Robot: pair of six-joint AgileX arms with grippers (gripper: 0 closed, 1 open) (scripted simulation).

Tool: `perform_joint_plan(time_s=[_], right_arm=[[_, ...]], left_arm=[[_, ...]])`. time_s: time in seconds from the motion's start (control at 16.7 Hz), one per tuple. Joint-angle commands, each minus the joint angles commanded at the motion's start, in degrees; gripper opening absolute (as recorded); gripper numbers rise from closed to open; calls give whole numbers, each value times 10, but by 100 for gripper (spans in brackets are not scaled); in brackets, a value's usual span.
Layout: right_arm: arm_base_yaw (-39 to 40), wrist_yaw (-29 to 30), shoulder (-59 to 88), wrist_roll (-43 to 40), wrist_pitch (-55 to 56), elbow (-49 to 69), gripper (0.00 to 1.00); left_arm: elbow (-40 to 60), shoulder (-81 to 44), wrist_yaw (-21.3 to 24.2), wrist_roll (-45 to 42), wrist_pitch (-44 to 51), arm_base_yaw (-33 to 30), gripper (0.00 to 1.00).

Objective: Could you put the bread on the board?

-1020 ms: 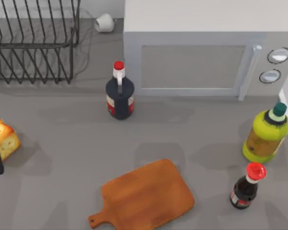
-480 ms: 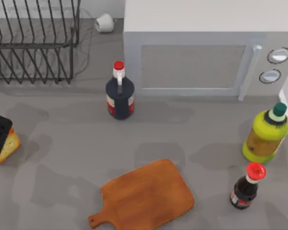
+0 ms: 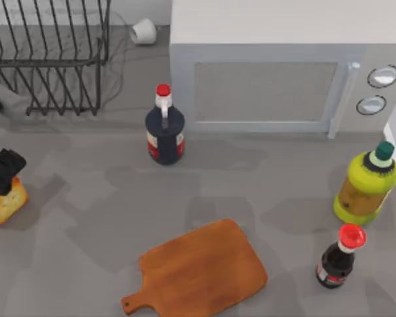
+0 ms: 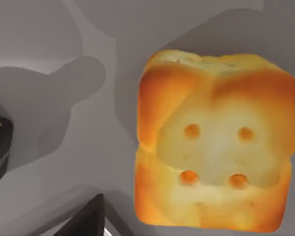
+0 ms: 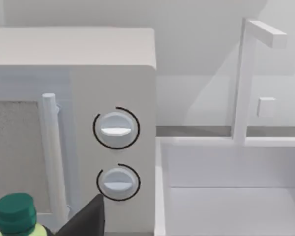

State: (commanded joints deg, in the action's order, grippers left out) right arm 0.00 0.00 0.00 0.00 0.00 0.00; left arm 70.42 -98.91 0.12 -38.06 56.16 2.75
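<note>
The bread (image 3: 4, 206), a golden-yellow chunk with an orange-brown crust, lies on the table at the far left edge. My left gripper (image 3: 3, 170) hovers right above its far side, open, with nothing between the fingers. In the left wrist view the bread (image 4: 211, 142) looms close, its top face with small round marks unobstructed. The board (image 3: 204, 269), orange-brown wood with a short holed handle, lies flat at the front middle, well to the right of the bread. My right gripper (image 5: 88, 221) is parked on the right, facing the microwave's knobs.
A wire dish rack (image 3: 49, 56) stands at the back left and a microwave (image 3: 277, 66) at the back right. A dark red-capped bottle (image 3: 164, 129) stands between bread and microwave. A yellow-green bottle (image 3: 367, 185) and a small dark bottle (image 3: 338, 257) stand right of the board.
My left gripper has moved from the front left edge back over the bread and now hangs above it. The bread and the board have stayed in place.
</note>
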Motion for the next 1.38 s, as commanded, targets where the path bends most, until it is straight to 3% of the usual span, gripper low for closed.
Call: perform_joint_plan(time_s=[0.24, 0.6, 1.02, 1.32, 1.38], right_arm=[[0, 0, 0, 0, 0, 0, 100], [0, 0, 0, 0, 0, 0, 100], [0, 0, 0, 0, 0, 0, 100], [0, 0, 0, 0, 0, 0, 100], [0, 0, 0, 0, 0, 0, 100]], left_arm=[[59, -72, 0, -29, 39, 3, 100], [59, -74, -1, -30, 38, 0, 100], [-15, -127, 0, -32, -92, 3, 100], [-27, -136, 0, -33, -109, 4, 100], [-27, -136, 0, -33, -109, 4, 92]])
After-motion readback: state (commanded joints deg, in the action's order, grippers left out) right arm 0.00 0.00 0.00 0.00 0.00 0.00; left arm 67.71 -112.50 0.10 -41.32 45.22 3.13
